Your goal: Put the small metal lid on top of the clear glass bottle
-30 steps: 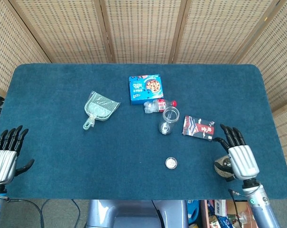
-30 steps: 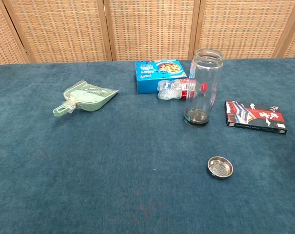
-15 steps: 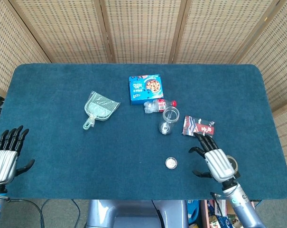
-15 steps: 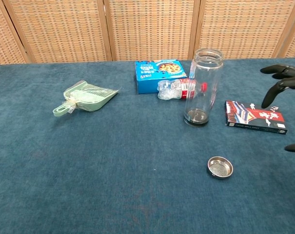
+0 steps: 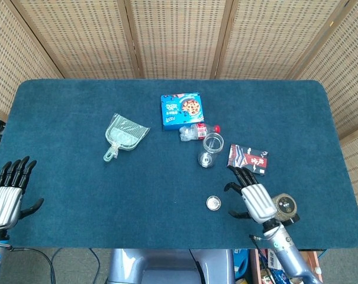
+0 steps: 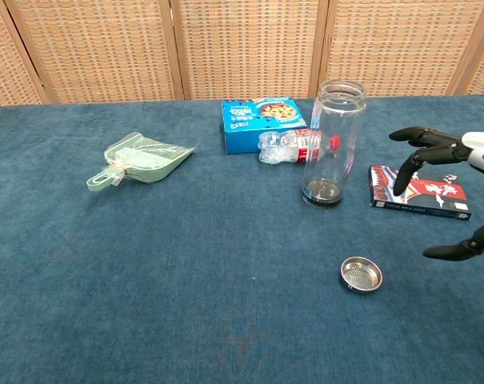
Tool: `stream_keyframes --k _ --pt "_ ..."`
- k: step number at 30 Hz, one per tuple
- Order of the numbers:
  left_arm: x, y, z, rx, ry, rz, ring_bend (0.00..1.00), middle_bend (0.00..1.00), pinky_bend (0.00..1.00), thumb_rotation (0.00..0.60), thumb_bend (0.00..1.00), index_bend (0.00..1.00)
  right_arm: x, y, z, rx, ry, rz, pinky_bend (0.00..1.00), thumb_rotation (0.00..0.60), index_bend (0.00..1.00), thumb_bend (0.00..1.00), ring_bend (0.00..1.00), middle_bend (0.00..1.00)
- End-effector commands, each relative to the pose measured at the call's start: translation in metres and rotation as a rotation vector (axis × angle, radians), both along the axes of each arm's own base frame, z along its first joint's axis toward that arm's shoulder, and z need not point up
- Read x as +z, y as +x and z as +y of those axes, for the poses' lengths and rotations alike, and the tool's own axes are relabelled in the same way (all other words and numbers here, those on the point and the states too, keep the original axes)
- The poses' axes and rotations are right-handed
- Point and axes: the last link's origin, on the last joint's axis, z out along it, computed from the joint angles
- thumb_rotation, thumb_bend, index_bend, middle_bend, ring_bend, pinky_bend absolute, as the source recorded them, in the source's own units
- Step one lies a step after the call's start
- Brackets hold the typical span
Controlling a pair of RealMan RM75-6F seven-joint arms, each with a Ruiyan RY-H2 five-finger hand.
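**Lid lies just left of the open right hand; bottle stands farther back.**

Left to right: the left hand hovers above the near-left table edge, fingers spread and empty, well apart from everything. The small metal lid lies hollow side up on the blue cloth, nearer than the clear glass bottle, which stands upright with its long axis vertical and its mouth open. The right hand hovers just right of the lid, fingers apart and holding nothing, so it is by far the nearer hand. No writing on the blue box or patterned packet can be read.
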Motion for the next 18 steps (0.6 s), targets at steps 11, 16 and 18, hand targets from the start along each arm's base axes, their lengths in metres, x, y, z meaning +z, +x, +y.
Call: stream_keyframes --k 11,16,18 --pt "-0.001 0.0 0.001 0.001 -0.005 -0.002 0.0 0.0 0.0 0.6 0.24 0.0 -0.017 0.002 -0.006 -0.013 0.018 0.002 0.11 0.6 0.46 0.16 0.0 0.13" --pt "-0.001 0.0 0.001 0.0 -0.008 -0.003 0.0 0.0 0.0 0.6 0.24 0.0 -0.025 0.002 -0.008 -0.014 0.021 0.012 0.12 0.6 0.47 0.21 0.0 0.14" --pt "-0.002 0.0 0.001 -0.001 -0.01 -0.004 0.0 0.0 0.0 0.6 0.24 0.0 -0.029 0.002 -0.009 -0.016 0.023 0.016 0.12 0.6 0.48 0.23 0.0 0.14"
